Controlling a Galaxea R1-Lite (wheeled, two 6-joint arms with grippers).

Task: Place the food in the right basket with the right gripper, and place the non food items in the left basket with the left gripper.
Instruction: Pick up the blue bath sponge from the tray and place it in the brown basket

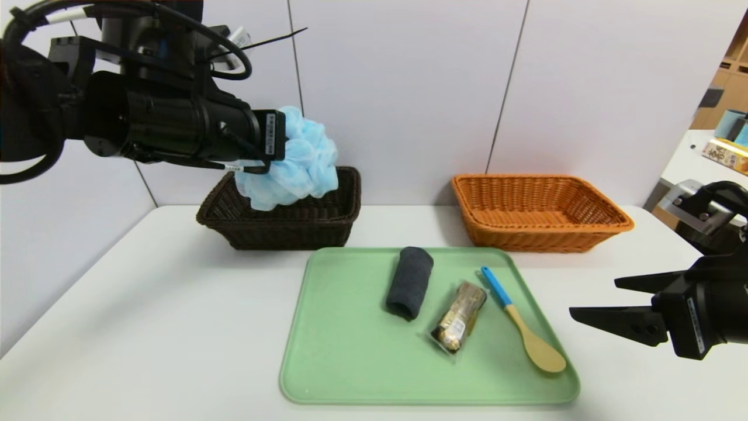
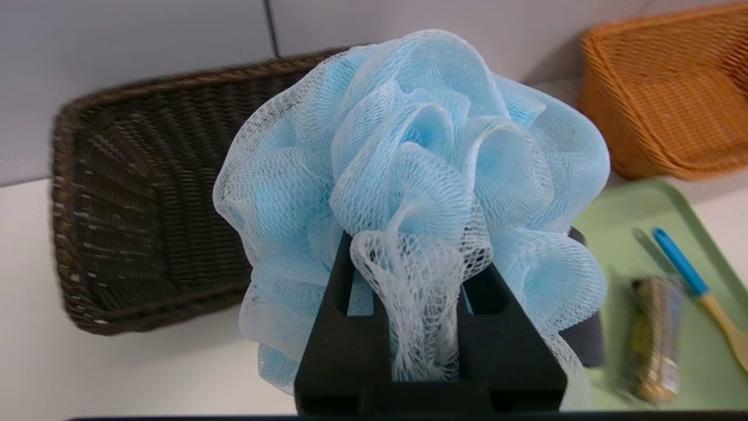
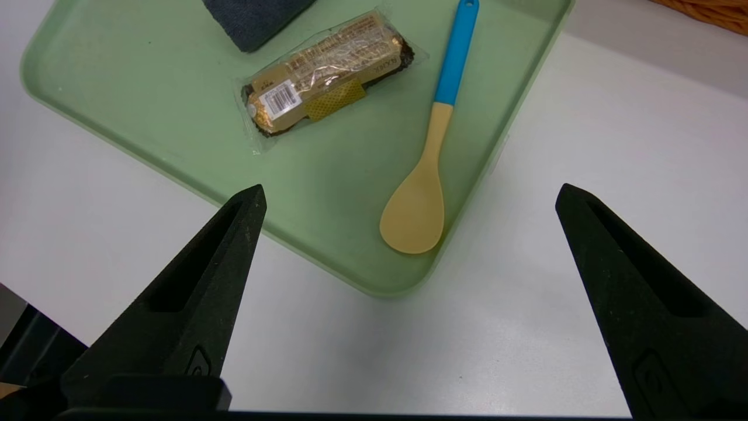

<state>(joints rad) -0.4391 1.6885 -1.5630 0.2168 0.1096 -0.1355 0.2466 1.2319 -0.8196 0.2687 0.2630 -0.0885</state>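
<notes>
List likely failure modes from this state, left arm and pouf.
1. The left gripper pinches only a narrow bunch of the bath pouf's mesh, so it may slip or swing.
2. The pouf is bulky and overlaps the dark brown basket's rim in the head view; it could catch there if lowered off-centre.
3. Loose mesh around the fingers might snag on release and drag the pouf back out.

Orange basket [image 1: 540, 219] common to head and wrist views
</notes>
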